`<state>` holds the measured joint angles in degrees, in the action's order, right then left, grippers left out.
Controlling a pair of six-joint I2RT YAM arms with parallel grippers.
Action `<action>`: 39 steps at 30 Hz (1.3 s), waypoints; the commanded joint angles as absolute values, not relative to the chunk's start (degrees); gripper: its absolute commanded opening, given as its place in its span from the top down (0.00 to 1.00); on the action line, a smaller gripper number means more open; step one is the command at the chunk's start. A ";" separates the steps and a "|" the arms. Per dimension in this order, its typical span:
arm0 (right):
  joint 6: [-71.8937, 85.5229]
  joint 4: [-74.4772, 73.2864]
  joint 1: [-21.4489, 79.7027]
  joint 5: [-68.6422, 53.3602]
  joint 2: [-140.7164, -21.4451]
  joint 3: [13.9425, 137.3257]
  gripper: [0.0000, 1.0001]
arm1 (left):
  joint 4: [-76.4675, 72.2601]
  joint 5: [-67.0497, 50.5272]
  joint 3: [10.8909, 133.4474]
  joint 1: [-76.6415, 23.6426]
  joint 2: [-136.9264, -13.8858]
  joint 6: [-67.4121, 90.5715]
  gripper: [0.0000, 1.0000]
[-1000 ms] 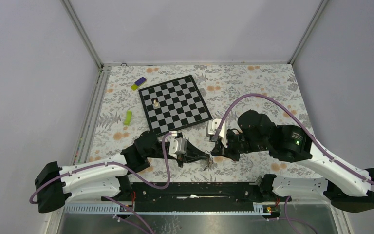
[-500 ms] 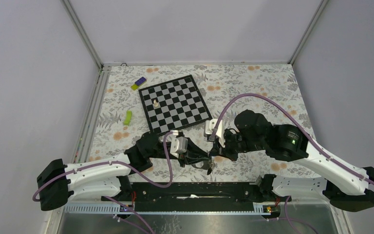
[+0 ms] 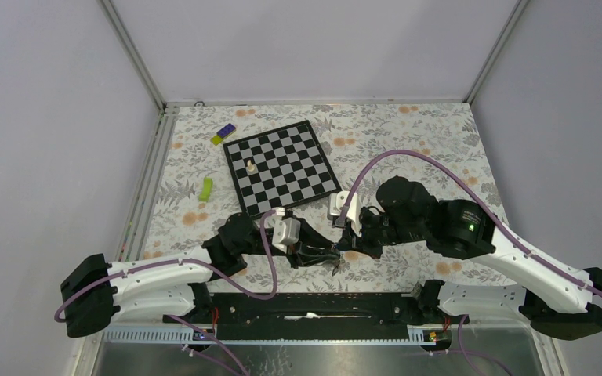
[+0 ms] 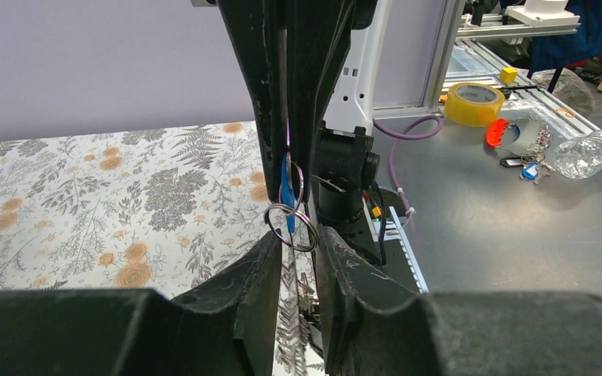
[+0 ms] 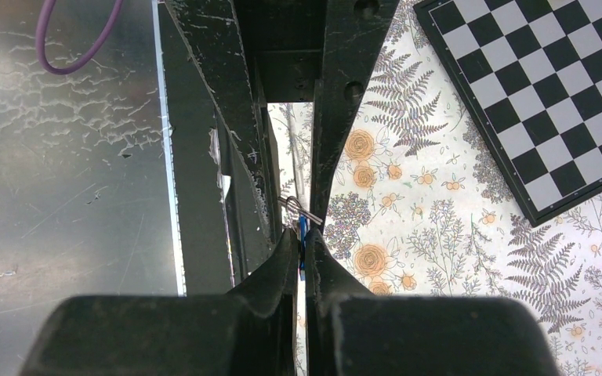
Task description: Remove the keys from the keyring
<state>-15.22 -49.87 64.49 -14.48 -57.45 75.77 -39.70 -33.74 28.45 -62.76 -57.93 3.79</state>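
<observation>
The keyring (image 4: 291, 227), a thin wire ring, lies across the tips of my left gripper (image 4: 294, 243), whose jaws stand a narrow gap apart. Its blue tag (image 4: 285, 188) is pinched in my right gripper (image 5: 304, 239), which is shut on it; the tag also shows in the right wrist view (image 5: 302, 235). The keys (image 3: 335, 267) hang below the ring, small and silvery, and are partly seen in the gap (image 4: 306, 296). In the top view, the left gripper (image 3: 331, 254) and right gripper (image 3: 345, 249) meet tip to tip, lifted above the near table edge.
A chessboard (image 3: 282, 166) with one white chess piece (image 3: 250, 165) lies at the back. A green object (image 3: 205, 188) and a purple-yellow block (image 3: 223, 134) lie to its left. The black base rail (image 3: 313, 305) runs just below the grippers. A yellow tape roll (image 4: 474, 102) sits on the metal bench.
Both grippers have drawn slightly closer together, the right one shifting a little left. The hanging keys have swung slightly. The tag stays gripped.
</observation>
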 commanded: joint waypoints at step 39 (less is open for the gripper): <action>-7.54 -45.75 64.51 -7.70 -58.18 74.27 1.00 | -32.97 -24.69 31.06 -62.84 -53.07 1.94 0.62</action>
